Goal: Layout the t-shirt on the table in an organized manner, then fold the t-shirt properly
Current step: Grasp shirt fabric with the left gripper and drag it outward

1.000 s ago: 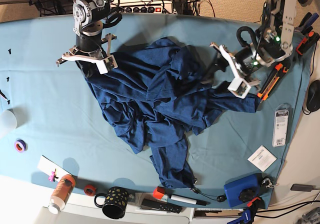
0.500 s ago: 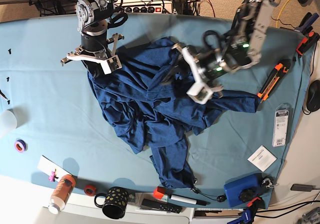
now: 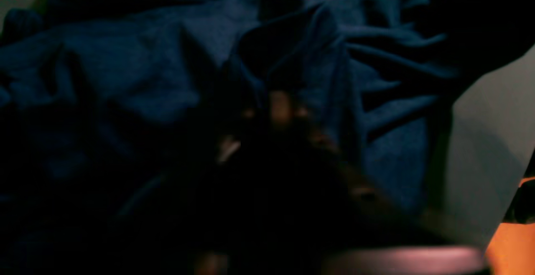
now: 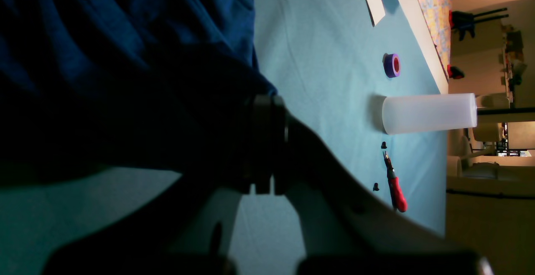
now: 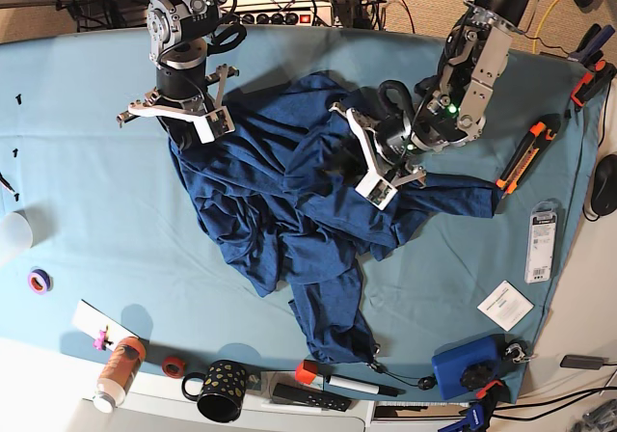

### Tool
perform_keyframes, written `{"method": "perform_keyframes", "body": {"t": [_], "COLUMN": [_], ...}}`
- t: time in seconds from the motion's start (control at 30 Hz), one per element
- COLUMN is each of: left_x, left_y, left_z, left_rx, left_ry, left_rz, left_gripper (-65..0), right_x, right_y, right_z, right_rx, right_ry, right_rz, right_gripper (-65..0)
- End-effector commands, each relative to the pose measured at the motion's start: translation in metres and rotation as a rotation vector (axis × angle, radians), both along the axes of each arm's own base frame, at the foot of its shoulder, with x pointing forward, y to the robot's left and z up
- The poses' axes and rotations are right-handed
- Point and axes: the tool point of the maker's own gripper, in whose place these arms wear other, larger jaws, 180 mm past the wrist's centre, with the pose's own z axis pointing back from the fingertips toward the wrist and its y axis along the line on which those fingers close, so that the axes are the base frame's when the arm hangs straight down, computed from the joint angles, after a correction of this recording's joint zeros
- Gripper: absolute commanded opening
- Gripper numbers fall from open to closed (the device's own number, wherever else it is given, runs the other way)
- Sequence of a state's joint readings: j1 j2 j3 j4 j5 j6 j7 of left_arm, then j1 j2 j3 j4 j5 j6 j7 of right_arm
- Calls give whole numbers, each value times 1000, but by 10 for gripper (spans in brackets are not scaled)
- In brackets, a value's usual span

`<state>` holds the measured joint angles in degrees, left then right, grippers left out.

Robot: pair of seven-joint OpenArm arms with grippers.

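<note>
The dark navy t-shirt (image 5: 289,210) lies crumpled in a heap on the middle of the teal table (image 5: 87,162). One strip trails toward the front edge and another toward the right. My left gripper (image 5: 355,157) is pressed into the heap's upper middle. In the dim left wrist view its blurred fingertips (image 3: 278,108) are closing, and folds of the t-shirt (image 3: 167,57) gather at them. My right gripper (image 5: 176,128) sits at the shirt's back left corner. It is shut (image 4: 263,141) on the edge of the t-shirt (image 4: 104,36), well above the table (image 4: 326,57).
An orange utility knife (image 5: 525,157), a packaged item (image 5: 542,244) and a white card (image 5: 504,305) lie at the right. A blue box (image 5: 465,366), black mug (image 5: 224,391) and bottle (image 5: 118,369) line the front edge. A translucent cup (image 4: 428,114), purple tape (image 4: 392,65) and red-handled tool (image 4: 395,183) sit at the left.
My left arm has swung from the table's right side onto the middle of the shirt, and its half-open jaws are closing on fabric. The right gripper shifted slightly and kept its hold.
</note>
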<state>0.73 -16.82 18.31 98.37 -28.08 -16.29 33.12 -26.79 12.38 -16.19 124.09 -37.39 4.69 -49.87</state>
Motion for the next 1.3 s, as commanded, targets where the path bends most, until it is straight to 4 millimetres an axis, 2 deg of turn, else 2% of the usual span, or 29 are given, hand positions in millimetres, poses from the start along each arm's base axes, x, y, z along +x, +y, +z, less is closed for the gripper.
{"method": "perform_keyframes", "body": {"t": [0.0, 0.13, 0.3, 0.43, 0.53, 0.67, 0.87, 1.13, 1.27], "left_x": [9, 25, 36, 30, 15, -14, -52, -93, -111], "left_y": [-1, 23, 81, 132, 165, 193, 215, 241, 257], "left_z": [21, 45, 80, 83, 75, 69, 71, 91, 80], "left_rx": [-42, -62, -95, -91, -84, -119, -191, -256, -178], "left_ry": [-57, -114, -174, -145, -102, -41, 35, 85, 148], "left_rz": [7, 80, 179, 279, 340, 355, 348, 322, 348], "left_gripper": [-650, -650, -650, -650, -650, -650, -650, -650, -650], "right_x": [6, 7, 14, 21, 26, 29, 29, 21, 13], "right_y": [0, 2, 1, 2, 2, 1, -1, -20, -29], "right_z": [13, 14, 20, 27, 31, 34, 34, 32, 25], "right_rx": [-5, -3, -3, -2, -2, -3, -12, -96, -108], "right_ry": [-51, -59, -82, -109, -125, -137, -133, -92, -45], "right_rz": [10, 18, 17, 17, 17, 17, 8, -75, -126], "right_gripper": [-650, -650, -650, -650, -650, -650, -650, -650, -650]}}
